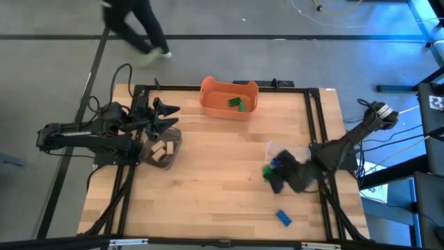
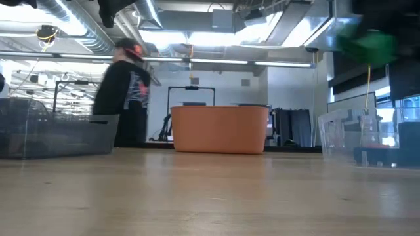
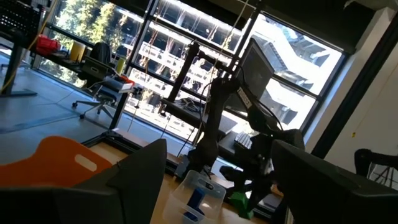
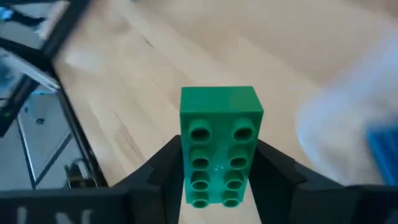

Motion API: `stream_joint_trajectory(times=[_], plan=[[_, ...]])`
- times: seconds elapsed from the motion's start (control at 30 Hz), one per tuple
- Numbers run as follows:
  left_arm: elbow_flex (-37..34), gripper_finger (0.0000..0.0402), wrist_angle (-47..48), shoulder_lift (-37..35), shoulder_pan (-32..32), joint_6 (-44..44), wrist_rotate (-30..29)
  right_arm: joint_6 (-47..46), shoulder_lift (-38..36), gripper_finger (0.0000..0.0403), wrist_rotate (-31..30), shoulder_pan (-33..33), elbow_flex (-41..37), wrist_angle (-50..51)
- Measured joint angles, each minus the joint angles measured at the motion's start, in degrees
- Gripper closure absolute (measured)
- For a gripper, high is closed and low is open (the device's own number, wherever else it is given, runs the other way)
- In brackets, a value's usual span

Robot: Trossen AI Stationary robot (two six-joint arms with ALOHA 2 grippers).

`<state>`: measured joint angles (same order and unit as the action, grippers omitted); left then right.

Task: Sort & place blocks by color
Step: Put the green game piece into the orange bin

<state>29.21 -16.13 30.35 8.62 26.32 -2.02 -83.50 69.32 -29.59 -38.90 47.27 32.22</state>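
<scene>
Your right hand (image 4: 219, 180), at the right of the high view beside the clear bin (image 1: 300, 151), grips a green block (image 4: 219, 146) above the desk (image 1: 215, 173); your left hand (image 1: 166, 117) stands open over the dark bin (image 1: 164, 154) at left

Robotics lab or workshop, exposed ceiling ducts (image 2: 79, 29), office chair (image 3: 99, 93), monitor (image 3: 255, 68), floor cables (image 1: 388, 149)

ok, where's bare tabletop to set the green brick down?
Open wood in the centre, between the orange plastic tub, the dark bin of tan blocks and the clear container. Crowded near the right end effector, shut on the green brick; a blue brick lies nearby.
</scene>
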Motion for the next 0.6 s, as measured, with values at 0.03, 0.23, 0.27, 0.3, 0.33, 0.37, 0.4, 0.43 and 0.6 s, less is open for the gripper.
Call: stream_joint_trajectory(times=[0.03, 0.23, 0.27, 0.3, 0.33, 0.37, 0.4, 0.43, 0.6], plan=[[0.0, 0.0119, 0.2, 0.0, 0.0, -0.5, 0.0, 5.5, 0.1, 0.0262, 0.5, 2.7, 0.0, -2.8], [0.0, 0.0119, 0.9, 0.0, 0.0, -5.8, -1.7, 34.9, 2.6, 0.0262, 3.0, 20.4, 0.0, -26.0], [0.0, 0.0119, 1.0, 0.0, 0.0, -6.2, -2.0, 39.5, 3.4, 0.0262, 4.9, 23.3, 0.0, -31.5], [0.0, 0.0119, 1.0, 0.0, 0.0, -6.5, -2.1, 43.7, 4.1, 0.0262, 8.3, 26.2, 0.0, -36.3], [0.0, 0.0119, 1.1, 0.0, 0.0, -6.9, -2.1, 47.5, 5.1, 0.0262, 12.5, 29.1, 0.0, -41.6], [0.0, 0.0119, 1.1, 0.2, 0.0, -7.0, -2.1, 50.4, 6.1, 0.0262, 17.5, 31.9, 0.0, -47.6], [0.0, 0.0119, 1.1, 0.4, 0.0, -7.0, -2.1, 52.5, 7.2, 0.0262, 22.9, 34.5, 0.0, -52.8], [0.0, 0.0119, 1.1, 0.6, 0.0, -7.0, -2.1, 54.0, 8.1, 0.0262, 28.2, 36.9, 0.0, -58.1], [0.0, 0.0119, 1.3, 1.7, 0.0, -5.7, -1.5, 52.5, 10.7, 0.0262, 42.2, 44.9, 0.0, -75.3]])
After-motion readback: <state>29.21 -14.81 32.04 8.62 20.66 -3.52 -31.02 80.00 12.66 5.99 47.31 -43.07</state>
